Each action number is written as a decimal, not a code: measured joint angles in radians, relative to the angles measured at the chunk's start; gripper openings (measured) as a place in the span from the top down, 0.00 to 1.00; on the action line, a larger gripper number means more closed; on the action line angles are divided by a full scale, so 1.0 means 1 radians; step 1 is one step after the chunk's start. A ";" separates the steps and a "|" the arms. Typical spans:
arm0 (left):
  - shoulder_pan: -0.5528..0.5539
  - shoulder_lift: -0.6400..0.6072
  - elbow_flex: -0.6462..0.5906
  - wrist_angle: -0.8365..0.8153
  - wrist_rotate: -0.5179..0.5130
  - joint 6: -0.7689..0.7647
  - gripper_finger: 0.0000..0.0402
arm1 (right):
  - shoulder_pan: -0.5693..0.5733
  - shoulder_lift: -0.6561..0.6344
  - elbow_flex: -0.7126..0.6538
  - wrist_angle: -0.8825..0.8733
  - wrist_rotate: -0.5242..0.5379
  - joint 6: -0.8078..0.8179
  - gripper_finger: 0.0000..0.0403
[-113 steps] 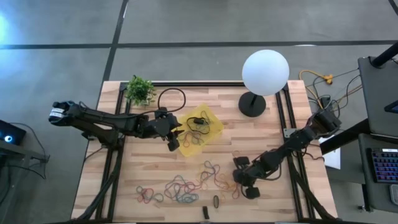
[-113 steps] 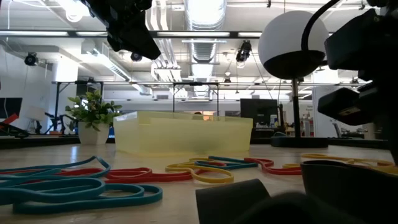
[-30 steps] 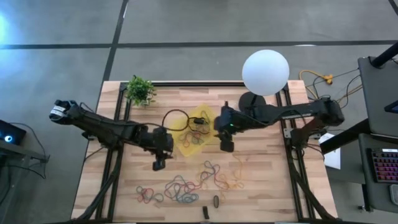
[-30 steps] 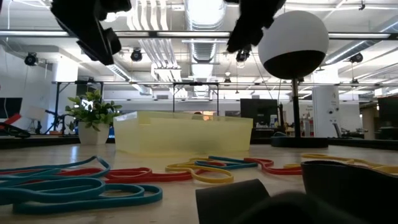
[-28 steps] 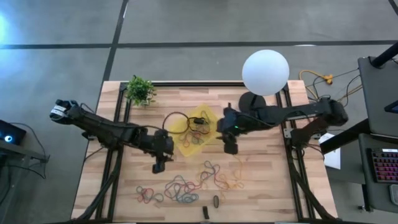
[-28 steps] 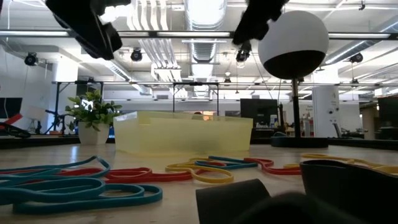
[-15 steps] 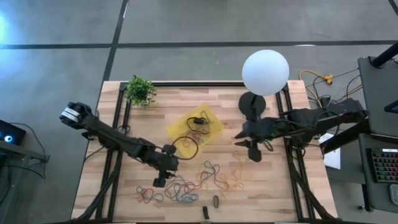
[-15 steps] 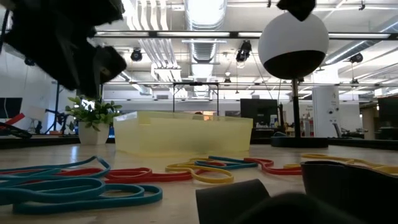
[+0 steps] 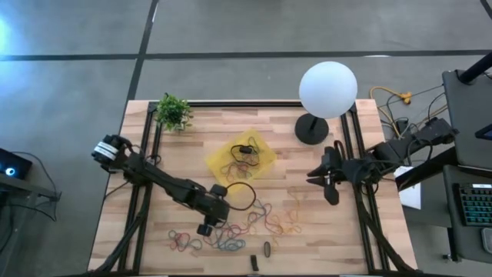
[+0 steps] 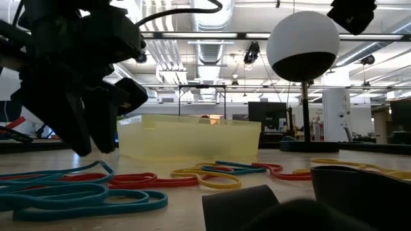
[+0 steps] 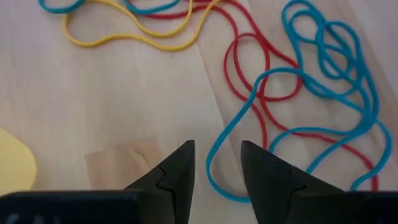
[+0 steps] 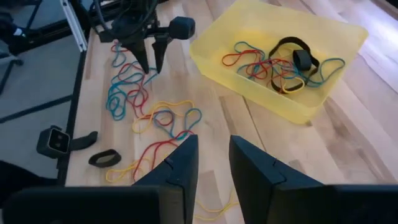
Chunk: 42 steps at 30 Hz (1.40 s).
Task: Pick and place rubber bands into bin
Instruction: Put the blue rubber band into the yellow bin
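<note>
A wooden table [image 9: 177, 150] is filling the scene, with an open workshop showing behind it in the low view. The rubber bands [image 9: 231, 227] are lying in a loose tangle near the table's front edge, and several more are sitting inside the bin [image 9: 241, 156], the yellow tray at the table's middle. The left gripper [image 9: 204, 228] is hanging just over the tangle, its fingers [image 11: 177, 171] standing apart with a blue band [image 11: 323, 74] lying in front of them. The right gripper [image 9: 331, 196] is hovering near the table's right side, well apart from the bands, fingers slightly parted and holding nothing.
</note>
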 joint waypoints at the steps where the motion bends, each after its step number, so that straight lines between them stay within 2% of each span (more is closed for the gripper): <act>1: 0.000 0.004 0.000 -0.002 0.000 0.011 0.72 | 0.002 0.000 -0.003 0.001 0.007 0.002 0.80; 12: 0.001 0.063 0.002 0.030 -0.012 0.036 0.73 | 0.004 0.014 -0.008 0.006 0.018 -0.027 0.83; 15: 0.003 0.062 0.002 0.030 -0.015 0.020 0.79 | 0.004 0.014 -0.008 0.006 0.018 -0.038 0.83; 20: 0.006 0.053 0.002 0.026 -0.031 0.019 0.97 | 0.003 0.014 -0.008 0.006 0.046 -0.045 0.83; 23: 0.007 0.044 0.009 0.015 -0.067 -0.003 0.98 | 0.003 0.014 -0.008 0.005 0.051 -0.048 0.84; 34: 0.008 -0.104 0.051 -0.004 -0.169 0.020 1.00 | 0.003 0.015 -0.008 0.004 0.071 -0.048 0.84; 42: 0.012 -0.274 0.047 -0.059 -0.305 0.029 1.00 | 0.003 0.015 -0.008 0.006 0.076 -0.048 0.85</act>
